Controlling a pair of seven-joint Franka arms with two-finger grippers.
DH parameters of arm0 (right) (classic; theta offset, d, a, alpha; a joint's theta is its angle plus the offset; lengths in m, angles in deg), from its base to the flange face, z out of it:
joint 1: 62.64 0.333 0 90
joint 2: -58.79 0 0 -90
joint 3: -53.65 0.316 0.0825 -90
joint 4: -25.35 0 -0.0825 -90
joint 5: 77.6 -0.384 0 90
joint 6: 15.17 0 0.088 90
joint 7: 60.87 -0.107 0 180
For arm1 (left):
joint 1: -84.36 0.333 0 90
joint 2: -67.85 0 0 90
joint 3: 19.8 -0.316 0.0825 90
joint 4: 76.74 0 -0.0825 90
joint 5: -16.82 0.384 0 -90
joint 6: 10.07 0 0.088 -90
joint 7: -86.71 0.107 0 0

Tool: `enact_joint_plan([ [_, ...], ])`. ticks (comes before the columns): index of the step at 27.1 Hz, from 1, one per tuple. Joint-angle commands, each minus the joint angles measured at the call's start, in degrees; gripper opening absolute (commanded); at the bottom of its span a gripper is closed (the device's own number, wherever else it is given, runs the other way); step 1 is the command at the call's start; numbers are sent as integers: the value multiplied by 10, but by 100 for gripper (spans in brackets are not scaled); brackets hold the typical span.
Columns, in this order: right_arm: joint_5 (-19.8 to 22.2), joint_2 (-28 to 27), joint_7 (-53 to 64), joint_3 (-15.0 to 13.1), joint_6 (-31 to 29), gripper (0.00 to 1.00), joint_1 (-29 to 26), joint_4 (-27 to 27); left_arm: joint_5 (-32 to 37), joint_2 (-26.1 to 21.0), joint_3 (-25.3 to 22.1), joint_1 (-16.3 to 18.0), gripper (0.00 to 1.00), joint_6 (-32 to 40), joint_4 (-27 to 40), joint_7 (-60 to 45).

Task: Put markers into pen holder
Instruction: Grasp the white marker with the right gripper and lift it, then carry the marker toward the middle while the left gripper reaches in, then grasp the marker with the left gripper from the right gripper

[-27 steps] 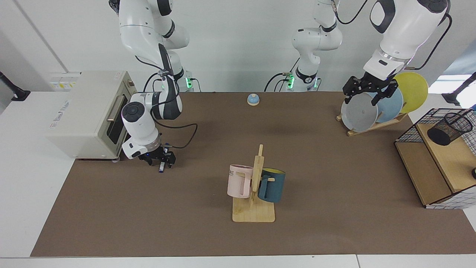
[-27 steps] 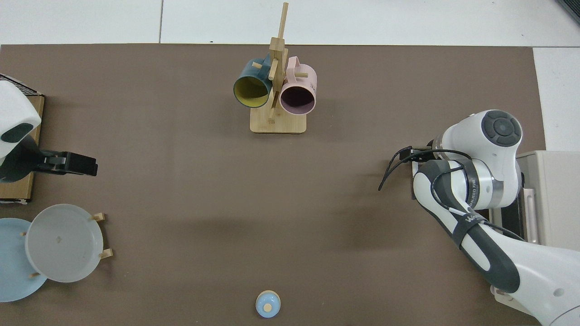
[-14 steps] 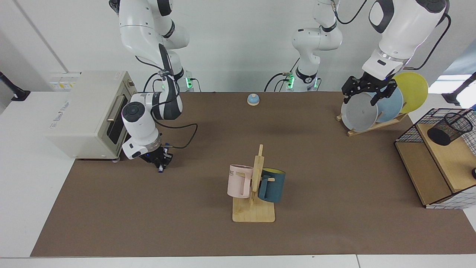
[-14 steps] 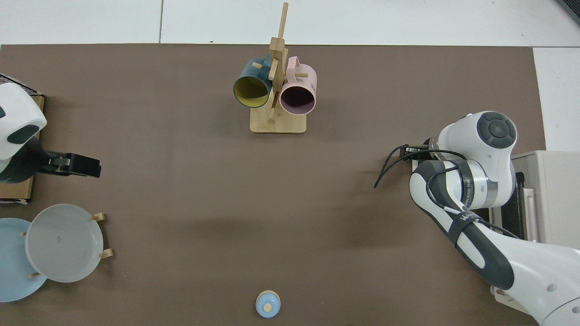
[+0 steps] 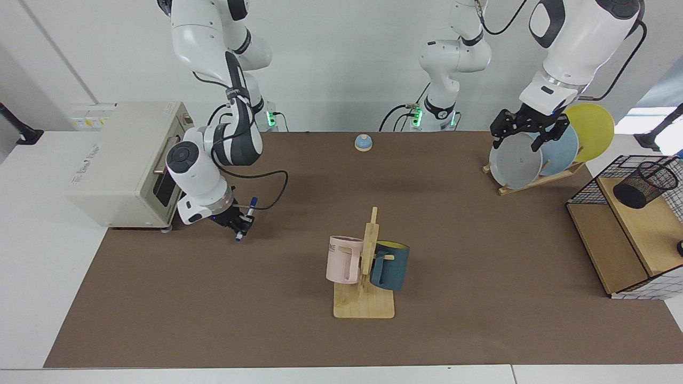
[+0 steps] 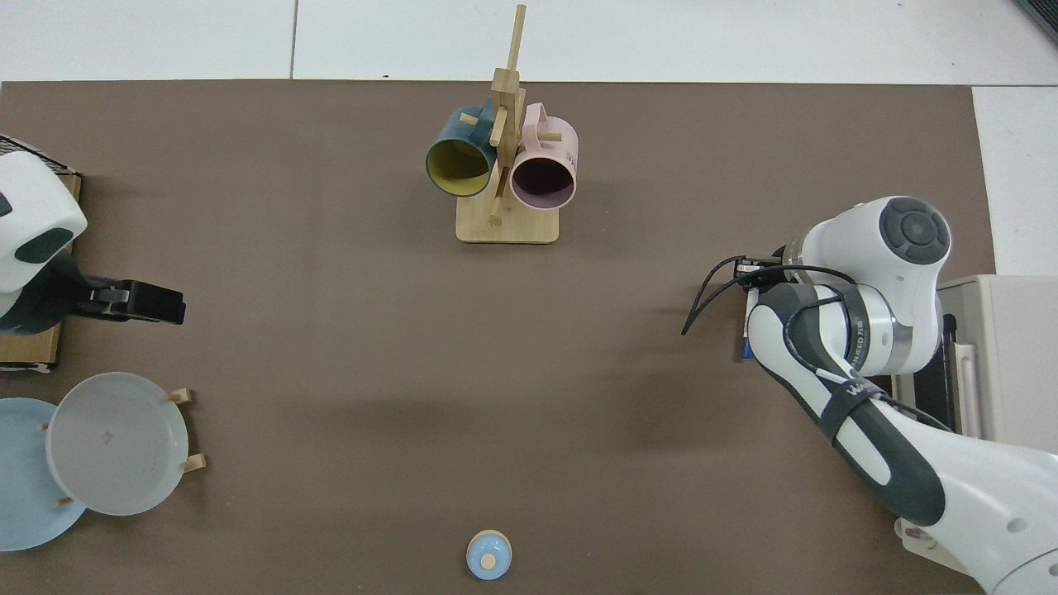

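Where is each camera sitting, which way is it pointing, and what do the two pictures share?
Facing view: across the table, looking at both arms. The right gripper grips the marker near the toaster oven; the left gripper hovers by the plate rack, near the pen holder.
Top view: overhead, looking straight down. The right arm hides its own gripper, only the marker's tip showing; the left gripper enters at the edge.
Shared: the mug stand, plates, oven and a small blue bell.

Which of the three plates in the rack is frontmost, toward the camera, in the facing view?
The grey plate: it overlaps the light blue plate, and the yellow plate stands rearmost.
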Motion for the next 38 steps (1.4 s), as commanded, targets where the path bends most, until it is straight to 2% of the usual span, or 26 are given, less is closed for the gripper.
enact_joint_plan([
  [1, -20, 31, -134, 3, 128, 0, 38, -60, 3, 14, -5, -6, 100, -10, 21, 6],
  [3, -32, 48, -184, 3, 151, 0, 59, -64, 4, 14, -5, -6, 100, -10, 21, 6],
  [7, -83, 66, -286, 4, 209, 0, 89, -87, 3, 14, -4, -6, 100, -13, 22, 8],
  [10, -126, 65, -373, 6, 264, 0, 100, -137, 3, 10, -3, -21, 100, -16, 22, 42],
  [13, -144, 60, -449, 5, 315, 0, 111, -191, -5, 10, -3, -22, 100, -6, 20, 47],
  [17, -196, 57, -550, 3, 344, 0, 121, -230, -6, 28, 0, -25, 100, 29, 6, 46],
  [22, -250, 58, -657, 6, 338, 0, 127, -236, -7, 29, 4, -49, 100, 45, 2, 47],
  [25, -266, 57, -719, 5, 329, 0, 145, -248, -7, 30, 6, -54, 100, 45, -7, 58],
  [31, -288, 57, -805, 4, 237, 0, 184, -230, -20, 28, 32, -65, 100, 31, -14, 140],
  [34, -331, 57, -841, 5, 198, 0, 183, -215, -34, 27, 43, -65, 100, 37, -14, 166],
  [38, -347, 54, -857, 5, 167, 0, 187, -207, -75, 30, 42, -65, 100, 38, -14, 283],
])
